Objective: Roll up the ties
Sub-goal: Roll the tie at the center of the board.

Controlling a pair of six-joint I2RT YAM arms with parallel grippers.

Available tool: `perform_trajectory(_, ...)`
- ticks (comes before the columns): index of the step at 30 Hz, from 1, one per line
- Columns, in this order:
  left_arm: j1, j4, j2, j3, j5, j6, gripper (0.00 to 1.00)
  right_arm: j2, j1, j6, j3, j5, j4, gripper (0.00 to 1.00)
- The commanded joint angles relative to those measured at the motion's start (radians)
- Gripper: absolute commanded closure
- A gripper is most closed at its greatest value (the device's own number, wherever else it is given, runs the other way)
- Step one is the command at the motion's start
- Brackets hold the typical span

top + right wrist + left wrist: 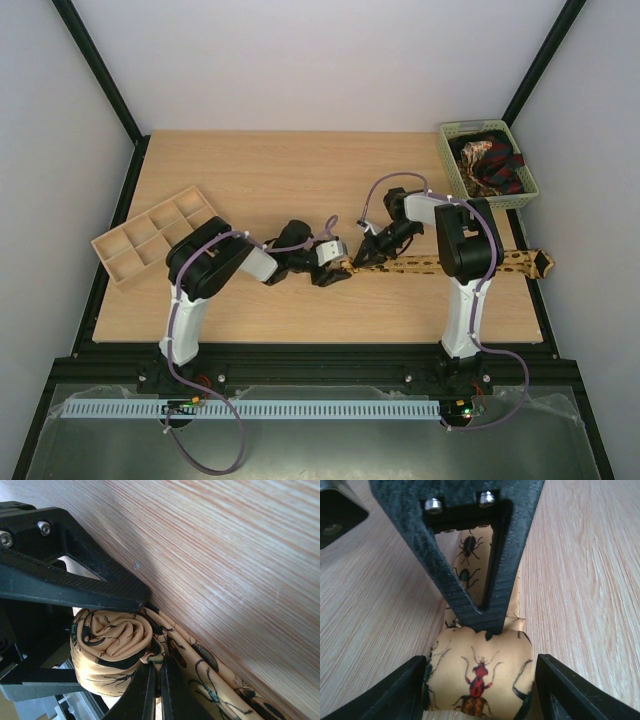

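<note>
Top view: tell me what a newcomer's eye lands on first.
The yellow beetle-print tie lies stretched from centre to right edge. At its left end the left gripper clasps a tight roll while the right gripper pinches the fabric beside it. A green basket of more ties sits back right.

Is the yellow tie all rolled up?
No, most of the tie lies stretched out flat on the table, reaching toward its right edge.
</note>
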Motion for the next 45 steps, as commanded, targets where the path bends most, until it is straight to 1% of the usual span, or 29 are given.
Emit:
perform_trajectory(1,-0.005,0.009,0.031,-0.007,0.002,0.003,0.45,0.040,-0.002,0.003,-0.024,0.083,0.018,0.99)
perform_trajectory(5,-0.001,-0.020,-0.029,-0.067,-0.006,0.059,0.63,0.048,-0.002,0.013,-0.004,0.065,0.016,0.98)
perform_trajectory(6,-0.001,-0.042,-0.047,-0.075,-0.012,0.080,0.68,0.051,0.001,0.016,0.008,0.063,0.010,0.95)
perform_trajectory(8,-0.004,-0.116,-0.064,-0.074,-0.039,0.109,0.75,0.052,0.000,0.015,0.036,0.047,-0.020,0.86)
perform_trajectory(13,-0.009,-0.257,-0.094,-0.068,-0.115,0.147,0.78,-0.005,-0.009,-0.004,0.083,-0.032,-0.109,0.62)
perform_trajectory(16,-0.009,-0.310,-0.102,-0.059,-0.145,0.155,0.78,-0.039,-0.007,-0.007,0.094,-0.093,-0.154,0.53)
perform_trajectory(17,-0.009,-0.317,-0.103,-0.058,-0.153,0.156,0.78,-0.049,-0.001,-0.004,0.094,-0.105,-0.162,0.51)
perform_trajectory(23,-0.013,-0.353,-0.094,-0.033,-0.185,0.150,0.79,-0.062,0.053,0.048,0.084,-0.131,-0.156,0.52)
perform_trajectory(27,-0.017,-0.360,-0.092,-0.026,-0.184,0.148,0.79,-0.034,0.071,0.063,0.080,-0.088,-0.137,0.56)
perform_trajectory(30,-0.017,-0.363,-0.089,-0.022,-0.185,0.150,0.79,-0.014,0.072,0.056,0.086,-0.025,-0.140,0.67)
perform_trajectory(32,-0.017,-0.365,-0.090,-0.021,-0.185,0.150,0.79,-0.009,0.071,0.044,0.084,0.016,-0.138,0.81)
perform_trajectory(33,-0.016,-0.365,-0.091,-0.021,-0.183,0.150,0.78,-0.010,0.070,0.040,0.082,0.033,-0.132,0.90)
perform_trajectory(34,-0.015,-0.364,-0.093,-0.021,-0.181,0.146,0.76,-0.011,0.067,0.037,0.080,0.057,-0.123,0.96)
perform_trajectory(35,-0.013,-0.359,-0.095,-0.021,-0.174,0.141,0.72,-0.012,0.062,0.029,0.077,0.069,-0.112,0.98)
perform_trajectory(37,-0.002,-0.339,-0.110,-0.028,-0.129,0.128,0.59,-0.011,0.047,0.011,0.060,0.090,-0.083,0.99)
perform_trajectory(39,0.008,-0.302,-0.125,-0.039,-0.075,0.116,0.42,-0.003,0.027,-0.015,0.039,0.093,-0.065,0.99)
perform_trajectory(42,0.007,-0.245,-0.122,-0.037,-0.033,0.100,0.30,0.010,0.005,-0.043,0.021,0.096,-0.065,0.99)
perform_trajectory(45,-0.007,-0.200,-0.085,-0.019,-0.039,0.080,0.22,0.008,-0.009,-0.055,-0.002,0.102,-0.052,0.99)
